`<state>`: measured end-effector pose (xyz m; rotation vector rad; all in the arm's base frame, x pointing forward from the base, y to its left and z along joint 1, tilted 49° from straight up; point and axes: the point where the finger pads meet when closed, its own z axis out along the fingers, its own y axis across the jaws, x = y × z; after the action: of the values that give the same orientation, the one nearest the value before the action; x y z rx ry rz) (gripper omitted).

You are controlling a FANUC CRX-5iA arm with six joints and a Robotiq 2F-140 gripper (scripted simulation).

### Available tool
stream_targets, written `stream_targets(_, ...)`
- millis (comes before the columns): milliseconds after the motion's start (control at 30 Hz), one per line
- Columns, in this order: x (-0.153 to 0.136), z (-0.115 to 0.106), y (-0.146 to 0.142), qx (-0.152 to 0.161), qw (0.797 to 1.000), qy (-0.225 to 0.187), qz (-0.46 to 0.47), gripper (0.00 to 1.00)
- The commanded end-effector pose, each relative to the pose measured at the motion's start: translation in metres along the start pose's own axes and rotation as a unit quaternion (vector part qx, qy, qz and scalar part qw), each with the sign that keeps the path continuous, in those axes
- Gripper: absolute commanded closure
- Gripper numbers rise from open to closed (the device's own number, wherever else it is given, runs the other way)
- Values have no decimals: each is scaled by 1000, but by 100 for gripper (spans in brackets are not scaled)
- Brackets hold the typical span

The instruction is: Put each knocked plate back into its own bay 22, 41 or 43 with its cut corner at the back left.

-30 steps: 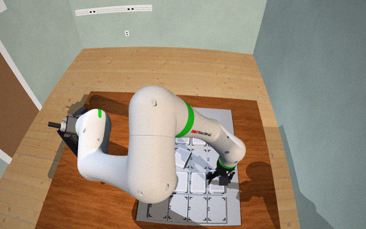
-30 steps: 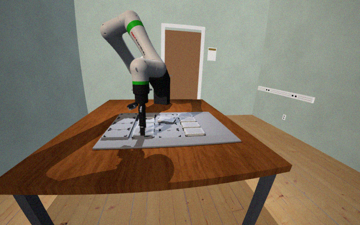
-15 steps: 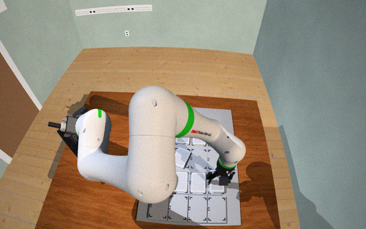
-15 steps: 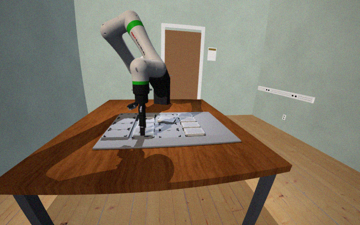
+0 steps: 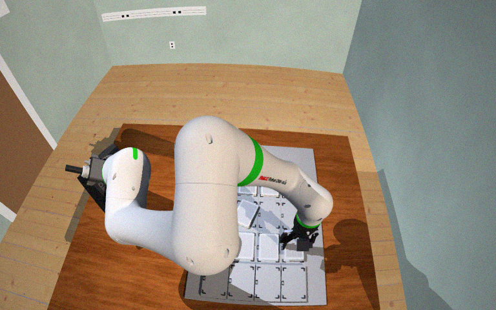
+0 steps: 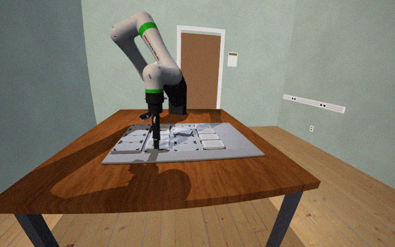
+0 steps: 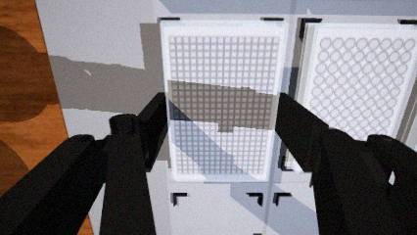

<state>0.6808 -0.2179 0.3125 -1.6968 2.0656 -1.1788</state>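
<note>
Jaws of the gripper about half open, closed on the gridded plate – wrist view, centre. Round-welled plate just right of it – skewed plate near exterior view's centre.

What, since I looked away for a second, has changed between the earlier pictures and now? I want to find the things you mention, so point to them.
Nothing visibly: in the top and exterior views, the arm [image 5: 205, 204] [image 6: 163, 52], its jaws at the back plate [image 5: 292, 256] [image 6: 163, 145] [image 7: 222, 59] and the skewed plate [image 5: 247, 213] [image 6: 181, 131] look the same. The wrist view has no earlier picture to compare.
</note>
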Motion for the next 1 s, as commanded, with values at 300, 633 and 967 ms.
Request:
stream_targets(300,0,1,-1,1,1000,0,0,90)
stream_targets(633,0,4,-1,1,1000,0,0,90)
stream_targets(967,0,6,-1,1,1000,0,0,90)
